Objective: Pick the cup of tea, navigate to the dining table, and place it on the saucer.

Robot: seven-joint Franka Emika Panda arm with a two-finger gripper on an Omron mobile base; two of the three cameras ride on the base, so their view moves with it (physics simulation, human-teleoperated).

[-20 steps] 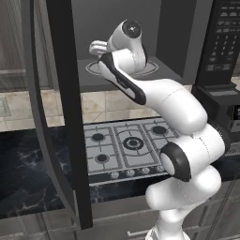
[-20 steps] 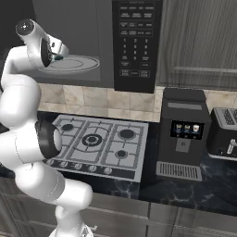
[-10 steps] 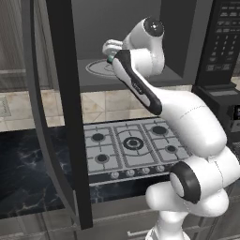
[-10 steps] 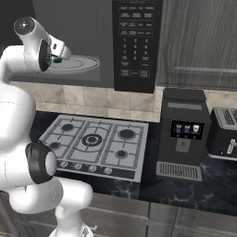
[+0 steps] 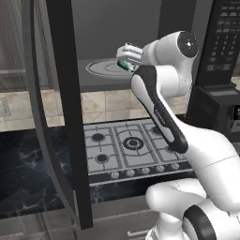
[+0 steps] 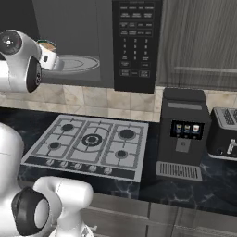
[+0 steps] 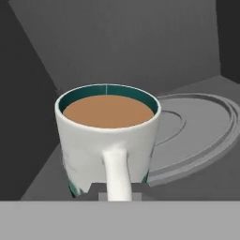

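As the arm drew back from the microwave (image 5: 140, 56) in the left base view, the cup of tea (image 5: 124, 63) left the turntable. In the right base view, the cup (image 6: 46, 54) hung within the opening. In the hand view, the fingers (image 7: 117, 191) grasped the handle; the drive to the dining table could begin.

Chunky glossy white arm (image 5: 168, 117), rounded shells all over, dark grey bands and round caps at the joints. One black stripe runs down the forearm. Fat white base link at 5 o'clock, dark ring on it.
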